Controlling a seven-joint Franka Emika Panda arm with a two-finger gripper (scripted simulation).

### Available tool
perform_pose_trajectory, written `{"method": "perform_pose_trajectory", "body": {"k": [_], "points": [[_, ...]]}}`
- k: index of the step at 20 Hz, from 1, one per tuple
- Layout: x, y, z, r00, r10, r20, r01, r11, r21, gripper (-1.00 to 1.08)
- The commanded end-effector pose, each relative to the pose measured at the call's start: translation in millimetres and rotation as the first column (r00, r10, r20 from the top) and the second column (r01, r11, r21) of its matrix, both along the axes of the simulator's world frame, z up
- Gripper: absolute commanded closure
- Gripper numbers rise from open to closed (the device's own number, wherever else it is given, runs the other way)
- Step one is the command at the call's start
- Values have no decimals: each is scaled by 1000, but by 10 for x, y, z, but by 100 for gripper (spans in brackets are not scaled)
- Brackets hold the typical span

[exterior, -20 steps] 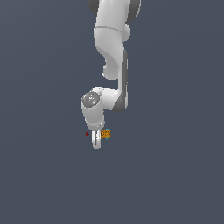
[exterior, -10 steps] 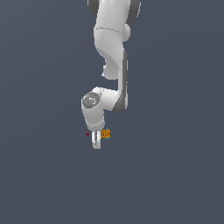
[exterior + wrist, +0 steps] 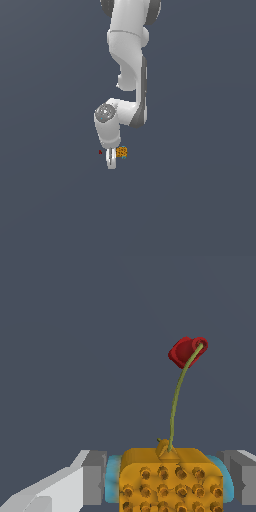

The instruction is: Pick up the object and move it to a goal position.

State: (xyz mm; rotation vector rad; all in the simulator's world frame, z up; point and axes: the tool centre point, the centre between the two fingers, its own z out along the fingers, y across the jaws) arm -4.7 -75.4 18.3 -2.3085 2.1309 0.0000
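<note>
Between the jaws (image 3: 167,481) sits the orange block (image 3: 170,481), stalk outward.

The arm (image 3: 129,60) wears a smooth white shell with a soft plastic sheen and darker grey seams at its joints. The gripper (image 3: 170,481) shows matt grey fingers (image 3: 94,478) with flat, unpolished faces. Between them sits the block (image 3: 170,481), an orange body with a knobbly, studded surface and smooth teal patches at its sides. Its stalk (image 3: 175,401) is thin, olive and smooth; the tip (image 3: 186,351) is dark red with a faint gloss. The ground (image 3: 200,200) is a flat, matt slate grey.
</note>
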Motion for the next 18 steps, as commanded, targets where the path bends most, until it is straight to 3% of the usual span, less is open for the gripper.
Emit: {"method": "perform_pose_trajectory", "body": {"k": [1, 9, 18], "points": [[-35, 49, 33, 1000, 1, 1, -1, 1000, 0, 108], [-293, 347, 210, 1000, 1, 1, -1, 1000, 1, 108], [-789, 935, 562, 1000, 1, 0, -1, 1000, 2, 108]]}}
